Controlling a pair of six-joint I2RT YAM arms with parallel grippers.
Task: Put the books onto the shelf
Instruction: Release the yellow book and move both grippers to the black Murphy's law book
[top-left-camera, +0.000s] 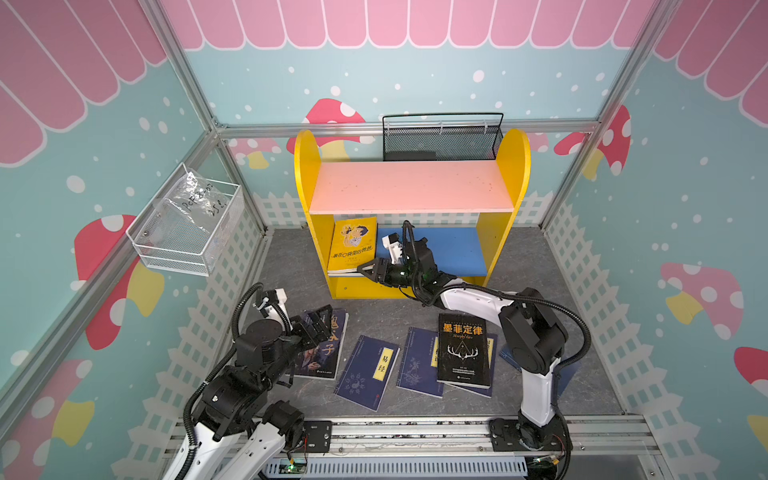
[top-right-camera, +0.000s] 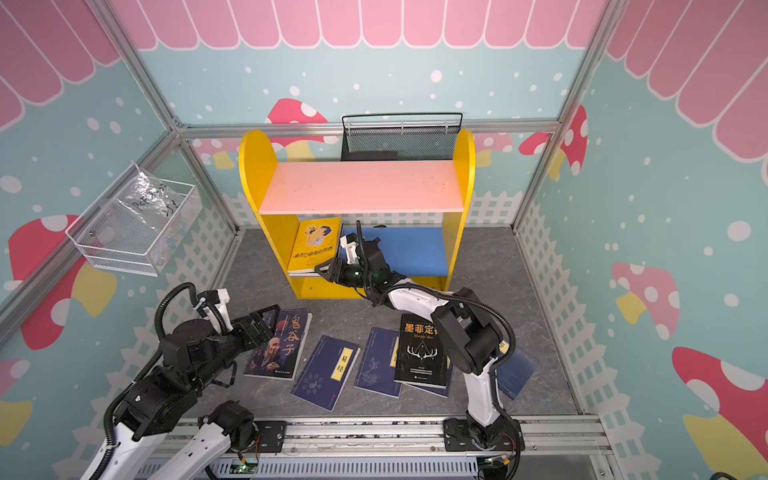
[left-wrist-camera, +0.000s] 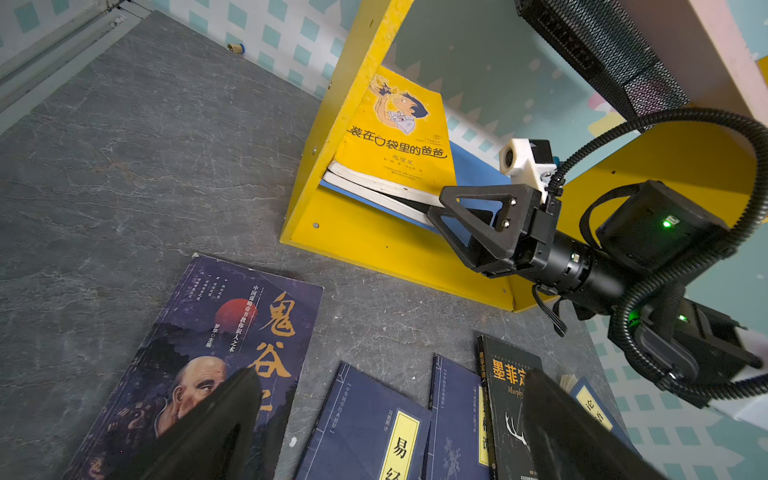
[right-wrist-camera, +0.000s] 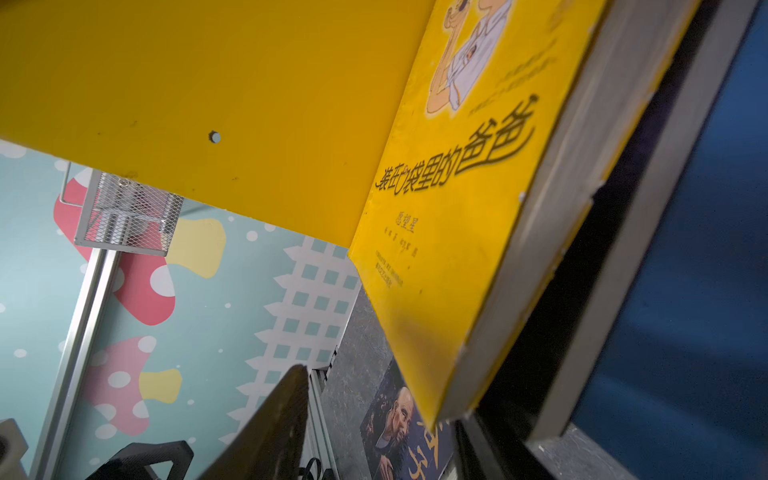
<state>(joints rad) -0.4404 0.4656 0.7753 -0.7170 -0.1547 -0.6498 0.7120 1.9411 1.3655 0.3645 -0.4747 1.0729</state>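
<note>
On the lower blue board (top-left-camera: 453, 249), the yellow cartoon book (top-left-camera: 353, 243) lies flat on another book beside the side panel (top-left-camera: 309, 199). Its edge is straddled by the right gripper (top-left-camera: 368, 269), grip undeterminable. The left gripper (top-left-camera: 322, 324) is spread wide above floor books (top-left-camera: 374, 370).

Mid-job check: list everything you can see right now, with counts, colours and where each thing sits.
Shelf: one; yellow sides, pink top board, blue lower board; back centre.
Shelved books: at least two; yellow cover on top; lower board, stacked flat beside the left panel.
Moon book: one; dark with a red moon; floor, left.
Black book: one; floor, lying on navy ones.
Navy books: about four; yellow labels; floor, some partly hidden.
Mesh basket: one; black; behind the shelf.
Wire basket: one; white; left wall, holding a clear bag.
Left end effector: open, above the Moon book.
Right end effector: jaws apart, at the Shelved books.
</note>
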